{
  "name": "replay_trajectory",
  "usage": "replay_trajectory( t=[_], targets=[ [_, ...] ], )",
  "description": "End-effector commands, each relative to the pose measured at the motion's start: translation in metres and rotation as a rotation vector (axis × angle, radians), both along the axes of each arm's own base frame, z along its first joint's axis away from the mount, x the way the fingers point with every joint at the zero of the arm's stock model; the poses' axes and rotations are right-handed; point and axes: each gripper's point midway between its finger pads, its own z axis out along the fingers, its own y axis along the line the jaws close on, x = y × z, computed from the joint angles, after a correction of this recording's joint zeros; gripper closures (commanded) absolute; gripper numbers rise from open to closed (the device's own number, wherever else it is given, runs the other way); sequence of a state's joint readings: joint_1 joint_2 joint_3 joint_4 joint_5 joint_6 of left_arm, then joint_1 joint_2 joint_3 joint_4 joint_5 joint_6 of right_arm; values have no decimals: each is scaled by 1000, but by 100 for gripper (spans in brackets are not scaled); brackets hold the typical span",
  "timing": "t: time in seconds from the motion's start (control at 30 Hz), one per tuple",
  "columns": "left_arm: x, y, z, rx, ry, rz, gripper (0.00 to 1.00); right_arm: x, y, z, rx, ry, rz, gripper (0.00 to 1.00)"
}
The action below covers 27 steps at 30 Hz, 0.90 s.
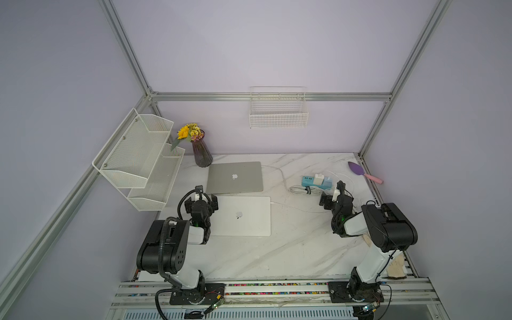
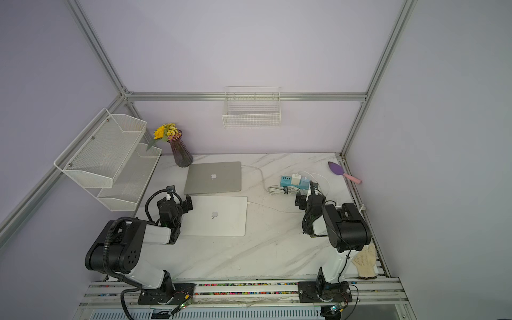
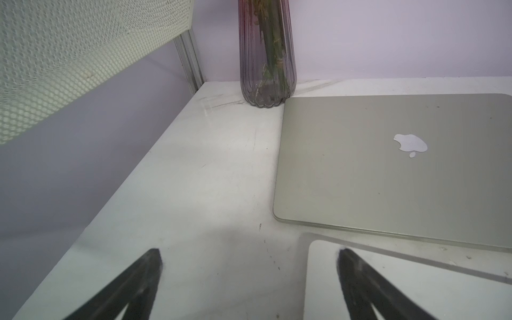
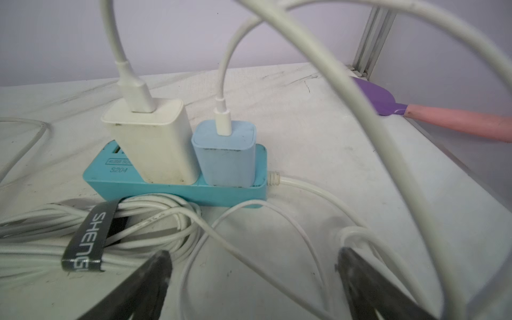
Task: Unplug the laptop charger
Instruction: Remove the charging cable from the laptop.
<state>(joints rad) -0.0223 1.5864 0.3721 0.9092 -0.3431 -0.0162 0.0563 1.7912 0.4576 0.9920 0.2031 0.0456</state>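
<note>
Right wrist view: white laptop charger [image 4: 149, 144] seated upright in blue power strip [image 4: 177, 191] on desk [image 4: 318, 133], touching pale-blue adapter [image 4: 225, 158]. Right end effector [image 4: 252, 257] wide, empty, short of it. Judged light, rigid, slick; pinch the flat sides, not the cable [image 4: 119, 50].

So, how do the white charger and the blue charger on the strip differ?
The white charger is bigger and taller than the blue charger. The white charger's cable is thicker than the blue charger's cable. Both stand plugged into the strip, side by side.
</note>
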Motion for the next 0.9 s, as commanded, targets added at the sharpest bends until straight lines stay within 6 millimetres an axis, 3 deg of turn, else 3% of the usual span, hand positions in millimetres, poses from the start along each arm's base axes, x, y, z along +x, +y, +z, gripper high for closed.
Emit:
replay_trajectory(
  t=[0.0, 0.77, 0.8, 0.87],
  targets=[
    [4, 0, 17, -22, -67, 2, 0, 3, -2, 6, 11, -17, -10, 3],
    [4, 0, 17, -27, -68, -1, 0, 3, -3, 6, 14, -19, -8, 3],
    [3, -1, 18, -25, -73, 0, 0, 2, -8, 10, 3, -32, -36, 3],
    [3, 1, 40, 14, -98, 38, 0, -4, -24, 35, -2, -71, -149, 3]
  ],
)
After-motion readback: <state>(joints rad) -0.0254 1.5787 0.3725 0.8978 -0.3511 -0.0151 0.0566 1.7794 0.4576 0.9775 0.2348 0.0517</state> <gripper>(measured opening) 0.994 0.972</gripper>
